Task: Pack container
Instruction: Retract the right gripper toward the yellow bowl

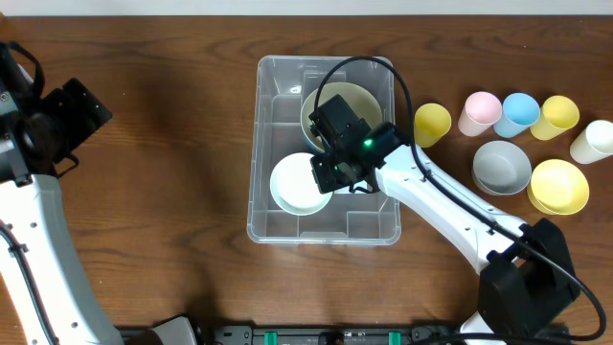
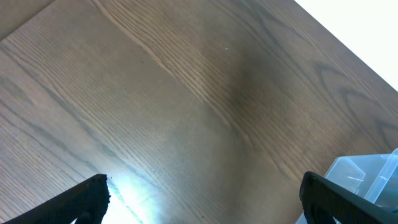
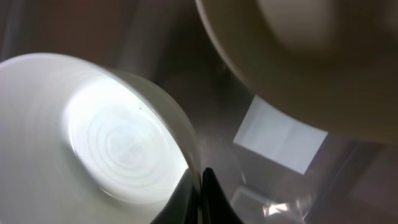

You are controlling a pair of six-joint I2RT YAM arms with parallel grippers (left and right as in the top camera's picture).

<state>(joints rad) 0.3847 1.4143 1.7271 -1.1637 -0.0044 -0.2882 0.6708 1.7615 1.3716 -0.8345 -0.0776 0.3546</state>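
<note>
I see a grey bowl (image 1: pixel 501 166) on the table (image 1: pixel 153 192): yellow bowl (image 1: pixel 558 186) just right of it, pink cup (image 1: pixel 480 113), blue cup (image 1: pixel 520 113) and yellow cup (image 1: pixel 556 116) behind it, white cup (image 1: pixel 594 141) further right.

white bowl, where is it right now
Overhead view: the white bowl sits inside the container, in its near left part, just in front of the beige bowl, with the right gripper shut on its rim.

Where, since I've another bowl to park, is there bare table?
Bare wood between the left hand and the container, also along its near side. Crowded: cups and bowls right of it; inside, beige bowl, white bowl, right hand.
</note>
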